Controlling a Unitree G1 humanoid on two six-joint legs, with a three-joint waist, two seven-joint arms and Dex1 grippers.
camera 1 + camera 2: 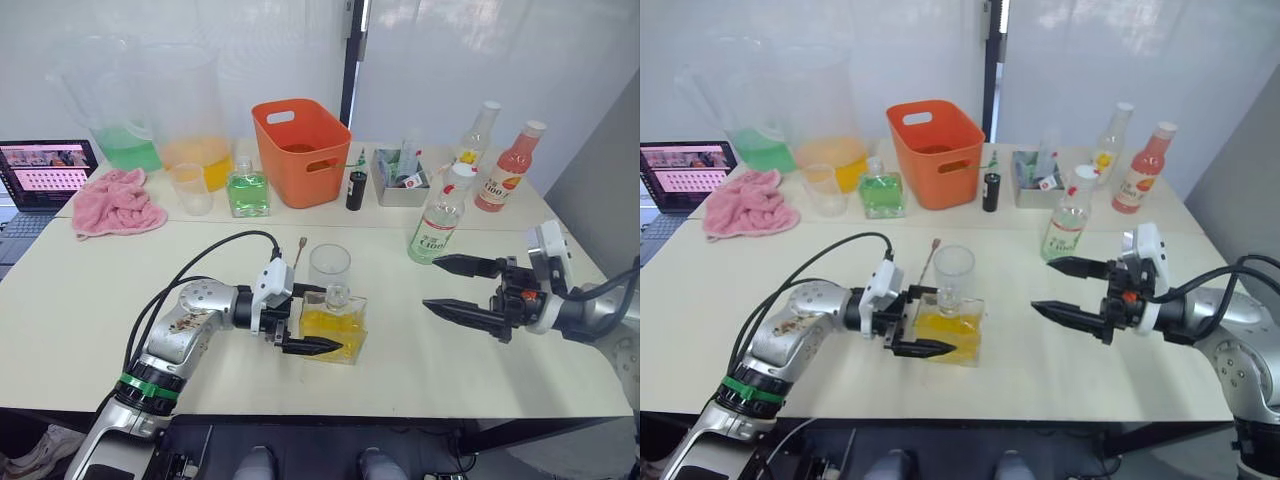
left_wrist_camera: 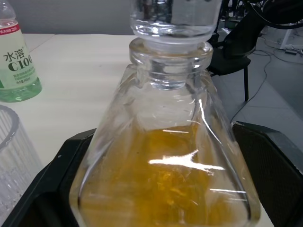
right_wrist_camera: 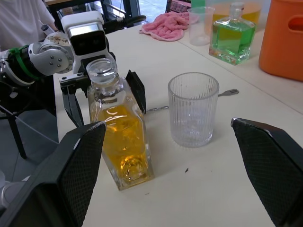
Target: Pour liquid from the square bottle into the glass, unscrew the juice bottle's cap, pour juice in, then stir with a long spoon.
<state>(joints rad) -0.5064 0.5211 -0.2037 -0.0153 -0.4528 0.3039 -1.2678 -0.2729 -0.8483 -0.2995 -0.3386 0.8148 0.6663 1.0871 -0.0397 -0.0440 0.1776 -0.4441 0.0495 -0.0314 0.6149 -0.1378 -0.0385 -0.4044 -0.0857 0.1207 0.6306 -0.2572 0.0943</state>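
Amber liquid half fills the square clear-glass stoppered bottle (image 1: 334,327) mid-tabletop (image 1: 90,330), gripped upright by the left claw (image 1: 300,318). Just behind stands the ribbed clear tumbler (image 1: 329,268). Right claw (image 1: 460,287) hovers wide open over bare tabletop, near the green-labelled juice bottle (image 1: 438,222).

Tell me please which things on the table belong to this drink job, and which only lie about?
For the job:
- square bottle, between left claw fingers
- glass
- juice bottle with cap
- long spoon

Lying about:
- orange basket
- pink cloth
- green bottle
- pink-liquid bottle
- laptop
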